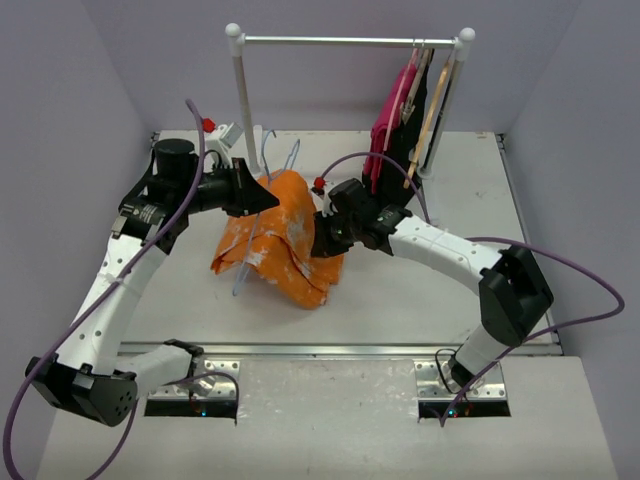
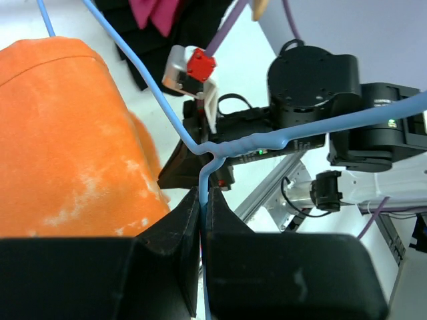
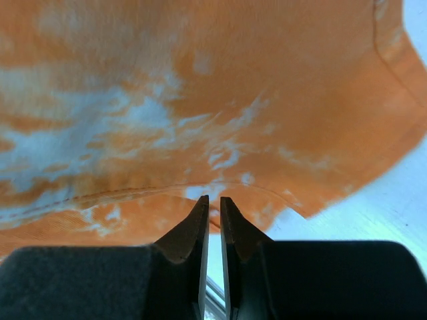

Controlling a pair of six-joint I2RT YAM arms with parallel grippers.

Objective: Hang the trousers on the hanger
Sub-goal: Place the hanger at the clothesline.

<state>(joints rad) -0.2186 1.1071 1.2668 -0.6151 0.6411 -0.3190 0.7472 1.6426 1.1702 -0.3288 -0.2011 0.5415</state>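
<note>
Left claw (image 2: 203, 195) pinches one hanger (image 2: 247, 143) with one pair of trousers (image 2: 67, 133) over it.

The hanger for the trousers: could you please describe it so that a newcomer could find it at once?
In front of the clothes rail, orange trousers hang draped over the hanger's bar. The hanger pokes out of them, pinched in the left gripper. It is thin pale blue wire, unlike the tan wooden hanger on the rail.

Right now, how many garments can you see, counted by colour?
Orange: 1, the trousers
Pink: 1, the pink garment
Black: 1, the black garment
Total: 3
</note>
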